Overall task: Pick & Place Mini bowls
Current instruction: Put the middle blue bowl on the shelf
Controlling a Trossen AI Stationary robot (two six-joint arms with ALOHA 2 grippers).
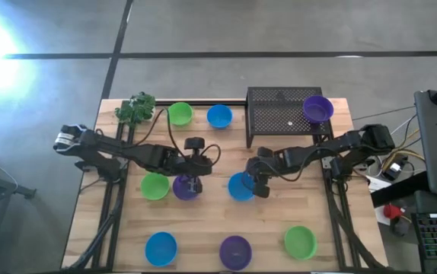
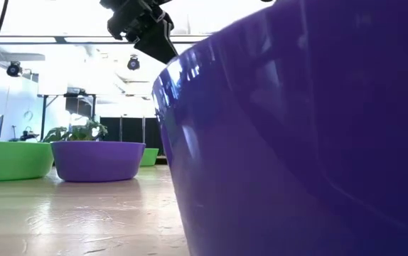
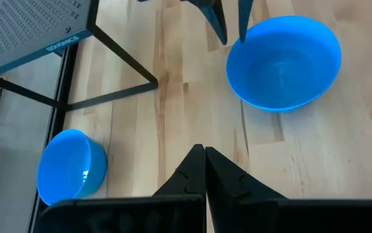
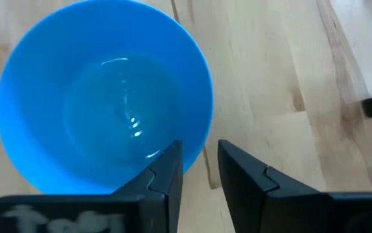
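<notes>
Right end effector (image 4: pixel 199 171) narrowly parted, fingers straddling the rim of the blue mini bowl (image 4: pixel 102 97) mid-worktop, not yet clamped. Left end effector (image 3: pixel 205 169) closed, empty, over the purple bowl (image 1: pixel 186 186). Bowl looks light, stiff, glossy, probably slippery; pinch the rim wall. Wooden worktop (image 1: pixel 203 228), black mesh rack (image 1: pixel 279 114) behind, concrete floor around.
</notes>
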